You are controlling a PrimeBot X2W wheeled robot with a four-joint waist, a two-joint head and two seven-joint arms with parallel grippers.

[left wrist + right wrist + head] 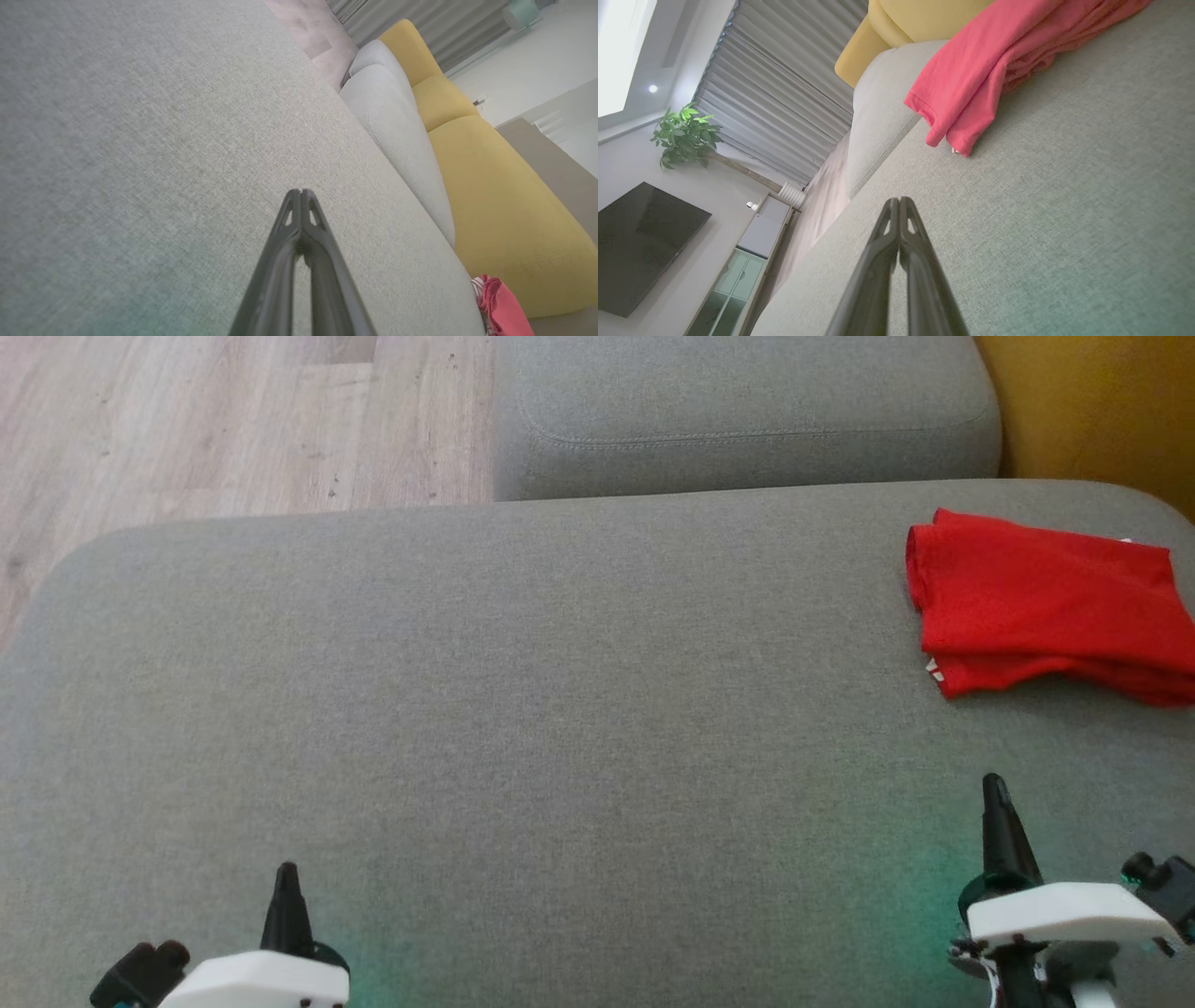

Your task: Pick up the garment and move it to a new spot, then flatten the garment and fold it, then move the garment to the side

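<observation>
A red garment (1046,602) lies folded at the right edge of the grey cushion (523,709); it also shows in the right wrist view (985,70) and as a corner in the left wrist view (502,308). My left gripper (286,873) rests at the lower left, shut and holding nothing, its fingertips together over bare fabric (301,192). At the lower right my right gripper (993,784) is shut too, well short of the garment, tips pressed together (899,200).
A second grey cushion (738,411) sits behind the big one, with yellow upholstery (1092,401) at the far right. Wooden floor (215,420) lies beyond the far left edge. A plant (684,135), a dark screen (640,242) and curtains (784,93) stand in the room.
</observation>
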